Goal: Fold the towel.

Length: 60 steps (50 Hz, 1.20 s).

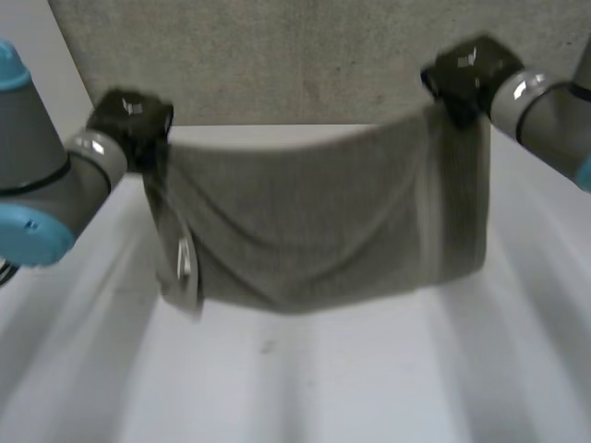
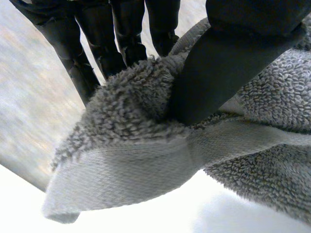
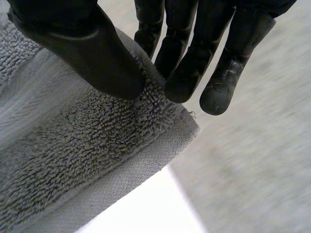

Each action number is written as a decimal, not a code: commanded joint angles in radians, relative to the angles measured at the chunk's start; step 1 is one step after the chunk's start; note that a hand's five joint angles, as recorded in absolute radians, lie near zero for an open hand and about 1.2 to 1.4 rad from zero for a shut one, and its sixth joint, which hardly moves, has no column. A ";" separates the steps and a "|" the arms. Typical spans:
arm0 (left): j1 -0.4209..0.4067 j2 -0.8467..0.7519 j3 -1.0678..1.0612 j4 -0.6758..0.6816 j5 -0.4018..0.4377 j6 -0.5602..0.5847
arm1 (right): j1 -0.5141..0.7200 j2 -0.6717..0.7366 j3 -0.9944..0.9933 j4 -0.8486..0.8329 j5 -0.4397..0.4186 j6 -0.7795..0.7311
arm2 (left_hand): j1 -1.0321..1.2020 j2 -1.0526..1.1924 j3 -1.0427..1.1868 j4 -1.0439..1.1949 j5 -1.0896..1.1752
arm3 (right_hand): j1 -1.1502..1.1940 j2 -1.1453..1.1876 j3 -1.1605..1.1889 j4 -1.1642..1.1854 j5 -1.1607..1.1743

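- The left hand [image 2: 218, 73] is clamped on the towel [image 1: 314, 221]. Its thumb presses into a bunched wad of terry, and its fingers [image 2: 97, 48] stand behind that wad.
- This grip is at the towel's upper corner on the robot's left side. A flat woven hem band [image 2: 121, 174] folds over just below the thumb.
- The right hand [image 3: 92, 48] pinches the opposite upper corner between its thumb and fingers [image 3: 194, 63]. The corner's tip pokes out just past the fingertips.
- In the head view both hands are raised and well apart, with the right one sitting higher in the view.
- The towel hangs between them as a broad grey sheet. Its top edge sags in a shallow curve, and soft creases run slantwise across it.
- A pale label [image 1: 185, 258] shows on the towel's side edge, below the left hand.
- The towel's lower edge hangs over the white table [image 1: 305, 388]; I cannot tell whether it touches the table.
- A grey wall [image 1: 277, 55] stands behind the table's far edge.
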<state>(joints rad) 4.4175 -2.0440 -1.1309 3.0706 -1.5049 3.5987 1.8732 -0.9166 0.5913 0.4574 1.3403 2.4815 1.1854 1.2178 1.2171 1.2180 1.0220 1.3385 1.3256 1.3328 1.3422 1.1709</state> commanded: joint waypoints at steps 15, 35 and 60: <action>0.017 0.059 -0.057 0.407 0.003 -0.071 | 0.024 -0.028 -0.092 -0.132 0.044 0.234 | 0.211 0.178 0.179 0.178 0.200 | 0.058 0.071 0.063 0.054 0.051; 0.048 -0.084 -0.562 0.514 0.002 0.024 | 0.001 -0.034 0.688 -0.351 -0.041 0.017 | 0.147 0.114 0.115 0.114 0.136 | 0.058 0.071 0.063 0.054 0.051; 0.082 0.182 -0.756 0.507 0.006 0.078 | -0.085 -0.177 0.848 -0.487 -0.041 0.065 | -0.658 -0.690 -0.689 -0.690 -0.669 | 0.058 0.071 0.063 0.054 0.051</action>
<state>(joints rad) 4.4727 -1.8546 -1.8818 3.5777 -1.4988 3.6804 1.7950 -1.1000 1.4398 -0.0327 1.3000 2.5255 0.4797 0.4740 0.4760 0.4749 0.2947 1.3376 1.3256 1.3328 1.3423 1.1711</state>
